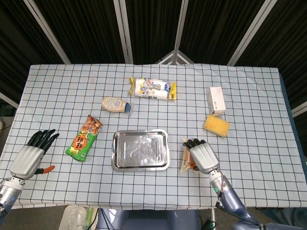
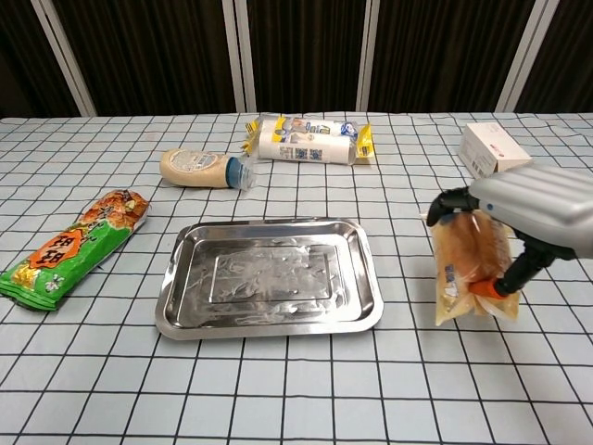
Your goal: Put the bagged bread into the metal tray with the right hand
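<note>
A checked tablecloth (image 1: pixel 249 96) covers the table before dark curtains. The right hand (image 2: pixel 536 209) grips the bagged bread (image 2: pixel 471 271), held clear of the cloth just right of the metal tray (image 2: pixel 269 275), its long axis near upright. The left hand (image 1: pixel 29 155) rests open-fingered, holding nothing.

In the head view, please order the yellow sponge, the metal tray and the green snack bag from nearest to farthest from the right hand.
From the right hand:
1. Yellow sponge, behind it, slightly right.
2. Metal tray, just to its left.
3. Green snack bag, far left, beyond the tray.
</note>
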`<state>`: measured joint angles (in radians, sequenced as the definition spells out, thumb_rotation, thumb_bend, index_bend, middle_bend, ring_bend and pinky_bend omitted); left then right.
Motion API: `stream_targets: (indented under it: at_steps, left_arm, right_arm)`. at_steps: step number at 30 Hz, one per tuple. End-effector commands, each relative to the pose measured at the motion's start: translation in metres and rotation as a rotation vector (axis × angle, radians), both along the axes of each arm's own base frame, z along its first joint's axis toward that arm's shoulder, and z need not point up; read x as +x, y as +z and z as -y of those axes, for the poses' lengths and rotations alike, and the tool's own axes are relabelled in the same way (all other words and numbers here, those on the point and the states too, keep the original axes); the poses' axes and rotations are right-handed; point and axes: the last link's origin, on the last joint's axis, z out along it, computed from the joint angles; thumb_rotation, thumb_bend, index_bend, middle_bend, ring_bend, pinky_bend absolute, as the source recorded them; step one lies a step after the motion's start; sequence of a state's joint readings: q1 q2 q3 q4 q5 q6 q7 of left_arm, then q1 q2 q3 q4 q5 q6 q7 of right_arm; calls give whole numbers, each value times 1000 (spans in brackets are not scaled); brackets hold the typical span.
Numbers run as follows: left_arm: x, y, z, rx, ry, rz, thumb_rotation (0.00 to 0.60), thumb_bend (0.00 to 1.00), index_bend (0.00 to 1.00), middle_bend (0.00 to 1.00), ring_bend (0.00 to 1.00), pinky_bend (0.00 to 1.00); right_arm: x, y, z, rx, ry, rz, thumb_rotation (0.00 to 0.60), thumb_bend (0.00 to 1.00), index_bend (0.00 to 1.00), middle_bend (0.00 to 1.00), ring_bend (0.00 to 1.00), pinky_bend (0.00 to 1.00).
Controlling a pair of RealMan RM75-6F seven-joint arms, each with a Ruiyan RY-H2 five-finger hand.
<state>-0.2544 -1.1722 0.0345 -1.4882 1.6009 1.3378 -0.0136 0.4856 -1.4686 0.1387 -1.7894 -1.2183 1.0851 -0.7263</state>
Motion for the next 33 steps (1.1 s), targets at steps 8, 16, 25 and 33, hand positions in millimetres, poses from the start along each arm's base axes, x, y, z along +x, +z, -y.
stream_targets:
  at_steps: [8, 16, 25, 33]
  left_arm:
    - [0, 4, 0, 3, 0, 17, 600, 42, 0, 0, 0, 0]
    - [-3, 9, -2, 5, 2, 37, 600, 42, 0, 0, 0, 0]
    - [-4, 13, -2, 4, 1, 51, 600, 42, 0, 0, 0, 0]
    - [-3, 7, -2, -7, -4, 38, 600, 42, 0, 0, 0, 0]
  right_arm:
    - [85, -30, 23, 40, 84, 25, 600, 305, 286, 433, 358, 639]
    - [121, -68, 43, 57, 61, 11, 600, 305, 286, 433, 358, 640]
    - [121, -86, 50, 24, 12, -46, 600, 305, 0, 93, 52, 458]
    - [118, -54, 36, -49, -5, -42, 600, 264, 0, 0, 0, 390]
